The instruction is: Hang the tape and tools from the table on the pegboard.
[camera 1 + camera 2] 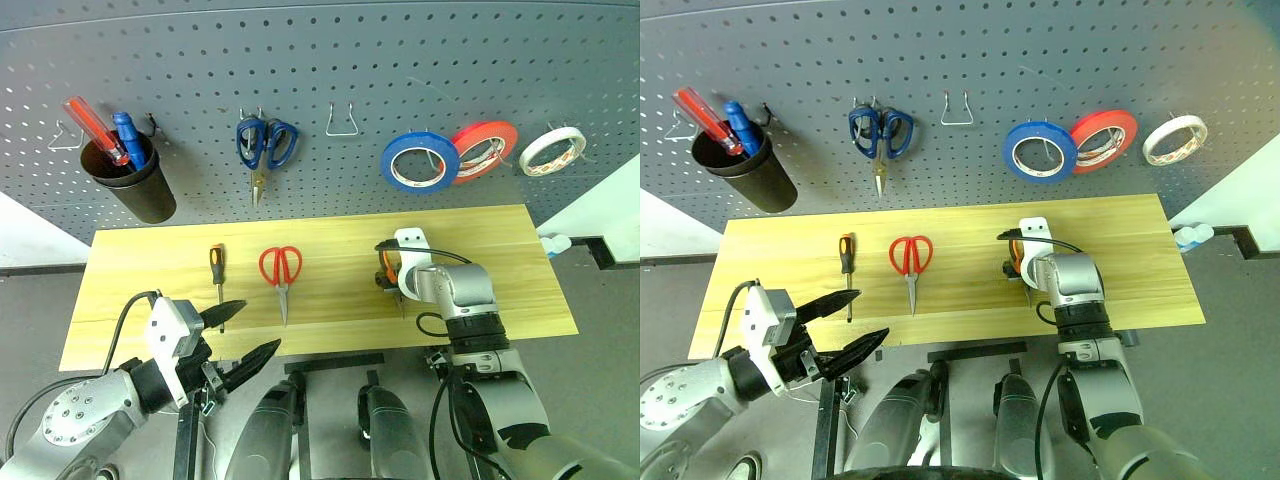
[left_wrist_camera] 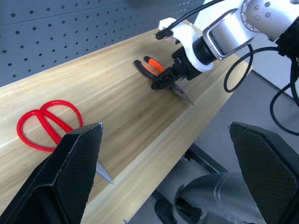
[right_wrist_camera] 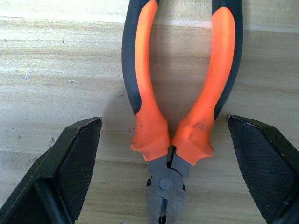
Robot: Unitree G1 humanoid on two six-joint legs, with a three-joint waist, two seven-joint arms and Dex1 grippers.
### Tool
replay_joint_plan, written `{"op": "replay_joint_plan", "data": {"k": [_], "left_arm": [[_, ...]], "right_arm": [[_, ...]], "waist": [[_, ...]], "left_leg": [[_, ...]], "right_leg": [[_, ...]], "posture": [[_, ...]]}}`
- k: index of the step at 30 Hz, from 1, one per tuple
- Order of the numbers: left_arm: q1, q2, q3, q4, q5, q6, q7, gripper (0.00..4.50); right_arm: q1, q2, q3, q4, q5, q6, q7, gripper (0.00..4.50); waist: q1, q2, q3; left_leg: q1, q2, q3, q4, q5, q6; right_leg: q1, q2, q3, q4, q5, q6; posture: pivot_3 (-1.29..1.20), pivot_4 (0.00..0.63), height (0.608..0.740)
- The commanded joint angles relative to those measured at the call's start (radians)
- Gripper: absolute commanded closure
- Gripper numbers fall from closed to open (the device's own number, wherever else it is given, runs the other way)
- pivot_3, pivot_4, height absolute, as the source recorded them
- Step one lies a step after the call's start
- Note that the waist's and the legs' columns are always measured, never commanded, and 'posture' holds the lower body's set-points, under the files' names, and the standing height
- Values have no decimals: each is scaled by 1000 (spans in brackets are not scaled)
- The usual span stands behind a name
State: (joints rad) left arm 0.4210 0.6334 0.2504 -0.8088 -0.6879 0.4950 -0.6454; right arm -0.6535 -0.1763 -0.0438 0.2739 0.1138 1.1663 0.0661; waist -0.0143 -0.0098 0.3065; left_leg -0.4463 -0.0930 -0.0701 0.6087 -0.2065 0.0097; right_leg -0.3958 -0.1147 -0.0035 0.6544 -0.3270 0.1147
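Pegboard: cream tape hangs at its far right, beside red and blue rolls.
Table: carries screwdriver, red scissors and pliers, all lying flat.
Right gripper: arm stretched forward, pointing steeply down at the pliers; wrist view shows fingers apart, one on each side of the pliers' joint, not touching.
Left gripper: held well above the table's near edge, roughly level, fingers wide apart, empty.
No legible writing.
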Motion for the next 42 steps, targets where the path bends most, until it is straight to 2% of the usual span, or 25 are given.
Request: {"op": "replay_joint_plan", "data": {"k": [1,4,5,20,35,38,42], "left_arm": [[17,4,20,-44,-15,-3,6,0],[17,5,19,-44,-16,-3,8,0],[16,5,18,-44,-16,-3,9,0],[-11,2,-3,-15,-2,-11,5,0],[-88,-27,-56,49,46,-43,0,0],[-107,-30,-61,67,54,-50,-6,0],[-130,-27,-60,88,60,-58,-16,0]], "right_arm": [[19,-1,10,-25,-6,-8,7,1206],[24,0,16,-29,-8,-12,12,2242],[26,0,17,-32,-9,-14,14,2414],[66,-17,25,-136,-3,-14,49,2422],[205,-79,36,-493,30,197,104,2422],[239,-111,59,-564,57,214,142,2422],[306,-190,89,-722,172,250,277,2422]], "waist": [[0,0,0],[0,0,0],[0,0,0],[1,0,1],[3,1,1],[3,0,1],[4,0,1]], "left_leg": [[0,0,0,0,0,0],[0,0,0,-1,0,0],[0,0,0,-1,0,0],[0,0,0,-4,0,0],[-1,0,0,-4,2,-4],[-2,-1,0,-4,2,-4],[-2,-1,0,-4,3,-5]], "right_leg": [[0,0,0,0,0,0],[0,0,0,-2,0,0],[0,0,0,-2,0,0],[0,0,0,-5,0,0],[-1,0,-1,-5,0,1],[-1,0,-1,-5,0,1],[-1,0,-2,-4,0,1]], "posture": [[68,361,740],[67,362,740],[67,363,740],[60,344,740],[40,292,740],[33,281,740],[30,271,740]]}}
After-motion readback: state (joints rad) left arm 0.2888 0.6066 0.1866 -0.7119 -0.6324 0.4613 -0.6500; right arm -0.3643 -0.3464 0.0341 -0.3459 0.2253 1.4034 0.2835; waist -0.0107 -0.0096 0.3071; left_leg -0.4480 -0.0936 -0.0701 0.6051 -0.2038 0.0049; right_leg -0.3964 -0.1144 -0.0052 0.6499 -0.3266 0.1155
